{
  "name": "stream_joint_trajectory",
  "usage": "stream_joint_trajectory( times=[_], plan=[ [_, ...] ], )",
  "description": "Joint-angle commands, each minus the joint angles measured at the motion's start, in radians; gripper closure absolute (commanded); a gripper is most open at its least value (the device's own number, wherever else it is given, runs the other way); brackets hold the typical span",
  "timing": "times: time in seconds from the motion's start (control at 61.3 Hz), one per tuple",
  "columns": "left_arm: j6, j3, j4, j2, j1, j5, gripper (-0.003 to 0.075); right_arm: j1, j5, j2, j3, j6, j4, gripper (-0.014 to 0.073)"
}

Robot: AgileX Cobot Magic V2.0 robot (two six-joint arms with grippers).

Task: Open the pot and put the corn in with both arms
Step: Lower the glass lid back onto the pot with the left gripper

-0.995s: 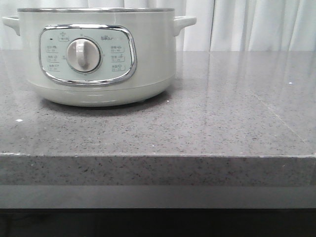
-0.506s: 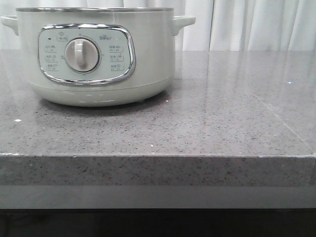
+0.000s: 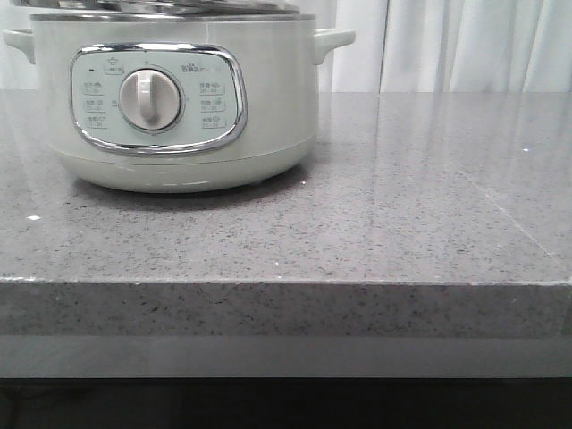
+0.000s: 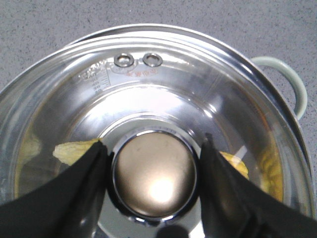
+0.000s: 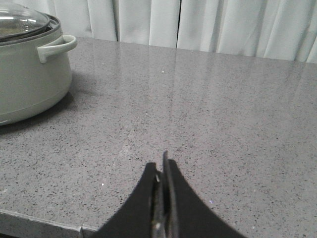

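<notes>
The pale grey-green pot stands at the table's left, its dial panel facing me. Its glass, steel-rimmed lid lies over the pot mouth, a little off-centre, and only its edge shows in the front view. My left gripper is directly above it, its black fingers pressed to both sides of the round metal lid knob. Yellow corn shows through the glass inside the pot, partly hidden by the fingers. My right gripper hangs shut and empty over bare table, right of the pot.
The grey speckled stone table ends in a front edge close to me. White curtains hang behind. One pot handle sticks out on the right side, another on the left.
In the front view the lid's edge has come into sight on top of the pot rim, where only the bare steel rim showed before. The pot jiggled slightly.
</notes>
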Motion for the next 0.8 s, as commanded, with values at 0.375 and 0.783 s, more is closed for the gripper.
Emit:
stream_joint_trajectory(
  times=[0.375, 0.783],
  plan=[
    [0.003, -0.042, -0.077, -0.040, 0.001, -0.125, 0.0634, -0.005, -0.083, 0.012, -0.026, -0.003, 0.007, 0.0653],
    [0.005, -0.042, -0.077, -0.028, 0.001, -0.116, 0.0631, -0.005, -0.083, 0.012, -0.026, -0.003, 0.007, 0.0653]
  ],
)
